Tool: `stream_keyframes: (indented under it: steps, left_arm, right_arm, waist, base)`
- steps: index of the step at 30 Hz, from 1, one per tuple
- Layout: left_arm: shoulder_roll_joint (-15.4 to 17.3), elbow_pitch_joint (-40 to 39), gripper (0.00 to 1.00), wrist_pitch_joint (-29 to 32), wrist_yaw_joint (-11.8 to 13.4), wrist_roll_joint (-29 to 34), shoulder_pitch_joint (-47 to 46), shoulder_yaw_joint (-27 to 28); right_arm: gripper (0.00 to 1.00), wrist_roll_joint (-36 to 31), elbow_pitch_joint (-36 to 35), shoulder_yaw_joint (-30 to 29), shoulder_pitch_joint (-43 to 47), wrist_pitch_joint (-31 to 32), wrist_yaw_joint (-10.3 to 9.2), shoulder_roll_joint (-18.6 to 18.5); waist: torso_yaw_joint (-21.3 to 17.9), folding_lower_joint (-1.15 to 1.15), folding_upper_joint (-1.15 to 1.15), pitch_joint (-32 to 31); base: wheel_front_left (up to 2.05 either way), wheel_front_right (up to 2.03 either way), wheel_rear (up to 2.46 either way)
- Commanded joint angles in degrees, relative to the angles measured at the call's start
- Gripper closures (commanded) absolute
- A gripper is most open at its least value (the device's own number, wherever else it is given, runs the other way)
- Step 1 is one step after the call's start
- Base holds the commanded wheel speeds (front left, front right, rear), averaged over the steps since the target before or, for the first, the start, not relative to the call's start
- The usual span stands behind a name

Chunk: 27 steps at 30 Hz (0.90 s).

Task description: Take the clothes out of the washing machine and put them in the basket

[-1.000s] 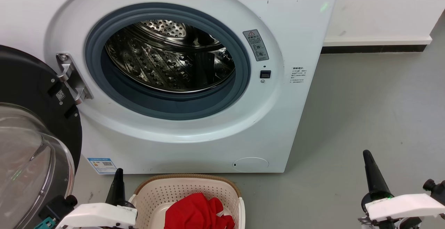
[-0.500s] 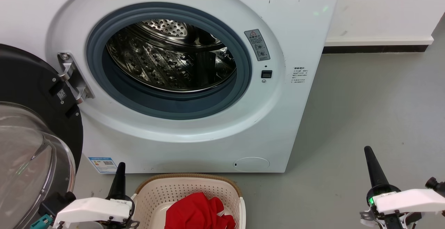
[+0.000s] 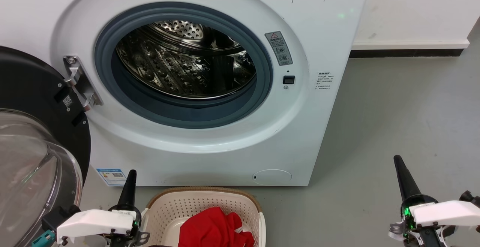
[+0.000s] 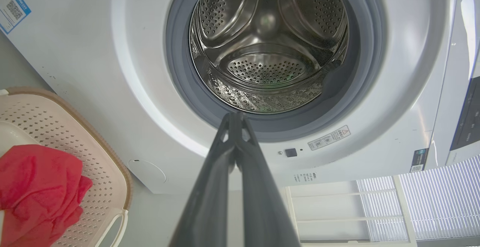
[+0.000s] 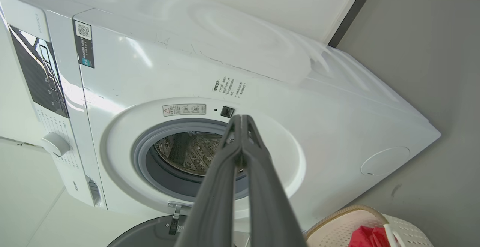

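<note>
The white washing machine (image 3: 322,33) stands before me with its porthole open and bare steel inside the drum (image 3: 183,63). Its black-framed glass door (image 3: 33,157) is swung wide at the left. The red clothes (image 3: 213,228) lie bunched in the cream basket (image 3: 204,194) on the floor below the porthole; they also show as red clothes (image 4: 35,187) in the basket (image 4: 75,134) of the left wrist view. My left gripper (image 3: 130,175) is shut and empty just left of the basket. My right gripper (image 3: 398,162) is shut and empty over bare floor at the right.
Grey floor (image 3: 405,108) stretches to the right of the machine, up to a white wall with a dark skirting strip (image 3: 405,52). The open door takes up the space at my lower left, close to the left arm.
Both grippers have crept slightly upward in the head view; the left arm's white casing has slid a little left. The picture has shifted a few pixels. Clothes and basket lie unchanged.
</note>
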Motion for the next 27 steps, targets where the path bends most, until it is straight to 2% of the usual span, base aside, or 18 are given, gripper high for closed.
stream_keyframes:
  steps: [1,27]
  left_arm:
    - [0.02,-0.17,1.0,0.21,-0.39,-1.25,-1.08,0.29]
    - [0.0,1.19,1.0,3.34,-2.3,-14.19,-2.93,1.22]
  right_arm:
    - [1.0,1.24,-0.05,-0.2,-1.35,0.25,0.01,-0.27]
    - [1.0,13.45,1.72,-1.64,-3.18,3.63,0.0,0.06]
  waist:
    - [0.02,0.0,0.0,0.0]
    - [0.46,0.0,0.0,0.11]
  base:
    - [0.0,0.0,0.0]
    - [0.0,0.0,0.0]
